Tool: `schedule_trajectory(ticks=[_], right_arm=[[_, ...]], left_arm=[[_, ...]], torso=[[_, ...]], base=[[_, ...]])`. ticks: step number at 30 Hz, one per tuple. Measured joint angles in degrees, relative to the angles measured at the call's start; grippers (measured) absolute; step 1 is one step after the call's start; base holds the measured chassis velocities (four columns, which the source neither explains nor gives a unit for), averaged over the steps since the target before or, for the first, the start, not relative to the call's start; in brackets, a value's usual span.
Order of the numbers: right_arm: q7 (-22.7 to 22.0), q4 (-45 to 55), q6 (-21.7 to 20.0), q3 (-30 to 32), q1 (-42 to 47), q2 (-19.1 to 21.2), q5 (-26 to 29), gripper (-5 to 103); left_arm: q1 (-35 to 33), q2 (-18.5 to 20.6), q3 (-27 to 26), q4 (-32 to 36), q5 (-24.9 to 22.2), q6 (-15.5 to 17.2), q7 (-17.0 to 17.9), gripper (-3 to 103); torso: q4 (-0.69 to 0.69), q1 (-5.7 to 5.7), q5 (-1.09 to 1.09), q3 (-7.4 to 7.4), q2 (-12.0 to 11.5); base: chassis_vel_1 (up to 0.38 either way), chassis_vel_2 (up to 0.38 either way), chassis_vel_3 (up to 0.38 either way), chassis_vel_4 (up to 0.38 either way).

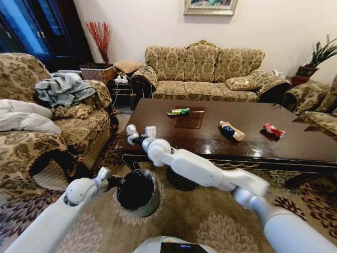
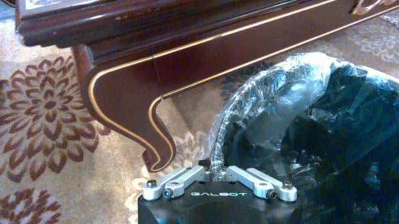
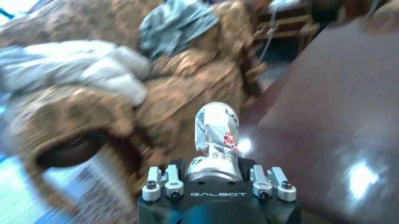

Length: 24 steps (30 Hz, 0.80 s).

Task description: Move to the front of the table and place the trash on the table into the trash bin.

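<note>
One glossy dark-brown wooden table [image 1: 253,139] carries three loose items (a green flat packet [image 1: 178,111], a tan-and-dark bottle [image 1: 232,130], a crumpled red wrapper [image 1: 274,130]); one silver can [image 3: 216,135]; one round black bin [image 1: 138,192].

A pale wall [image 1: 158,26] runs across the far side of the room, with a framed picture [image 1: 210,6] hung high on it. Below stands a sofa [image 1: 205,74] in gold floral fabric. At the near left is a matching armchair [image 1: 47,126] with a grey-green cloth [image 1: 63,88] and a white pillow [image 1: 23,116] heaped on it. A dark glass-fronted cabinet [image 1: 37,26] fills the far left corner. Beside it are red dried stems [image 1: 100,37], a wicker basket [image 1: 97,71] and a small side table [image 1: 120,90]. A potted plant [image 1: 316,58] sits far right. A beige carpet [image 1: 210,221] with brown flowers covers the floor.
</note>
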State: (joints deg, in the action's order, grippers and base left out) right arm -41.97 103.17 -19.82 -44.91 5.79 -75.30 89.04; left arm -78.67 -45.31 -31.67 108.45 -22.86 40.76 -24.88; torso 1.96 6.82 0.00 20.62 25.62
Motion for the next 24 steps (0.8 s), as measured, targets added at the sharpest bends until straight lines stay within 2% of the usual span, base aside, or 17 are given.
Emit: schedule_trajectory(ticks=[3,4,5,7,12,15,24], right_arm=[[-2.66,5.37,0.0,-1.61,0.05,0.94,7.49,54],[-2.66,5.37,0.0,-1.61,0.05,0.94,7.49,54],[-3.86,7.64,0.0,-1.75,0.82,1.66,11.93,54],[-5.51,10.37,0.02,-1.81,2.29,2.96,15.9,54],[-6.8,12.85,0.01,-1.01,3.83,4.89,18.32,54],[-9.01,14.7,-0.47,0.36,4.88,6.34,20.95,54],[-12.16,17.33,-1.65,3.07,7.78,9.11,24.09,54]], left_arm=[[0.06,-0.18,-0.08,-0.7,0.0,-0.44,0.0,0],[0.06,-0.18,-0.08,-0.7,0.0,-0.44,0.0,0],[0.29,-0.32,-0.08,-0.84,-0.03,-0.44,0.0,0],[0.95,-0.35,0.03,-1.7,-0.4,-0.57,0.09,0],[2.43,-0.35,0.52,-4.22,-0.97,-0.83,0.71,0],[3.58,-0.1,1.14,-5.75,-1.1,-0.87,0.79,0],[5.62,0.71,1.84,-9.09,-0.42,-1.55,0.83,0]], torso=[[0.02,0.0,0.0,0.0,0.0],[0.02,0.0,0.0,0.0,0.0],[0.02,0.0,-0.01,0.0,0.0],[0.0,0.0,0.0,0.0,0.0],[0.0,0.0,0.01,0.01,0.0],[0.0,0.0,-0.01,0.01,0.0],[0.01,0.0,0.0,0.01,0.0]], base=[[0.0,0.0,0.0,0.0],[0.0,0.0,0.0,0.0],[0.0,0.0,0.0,0.0],[0.0,0.0,0.0,0.0],[0.0,0.0,0.0,0.0],[0.0,0.0,0.0,0.0],[0.0,0.0,0.0,0.0]])
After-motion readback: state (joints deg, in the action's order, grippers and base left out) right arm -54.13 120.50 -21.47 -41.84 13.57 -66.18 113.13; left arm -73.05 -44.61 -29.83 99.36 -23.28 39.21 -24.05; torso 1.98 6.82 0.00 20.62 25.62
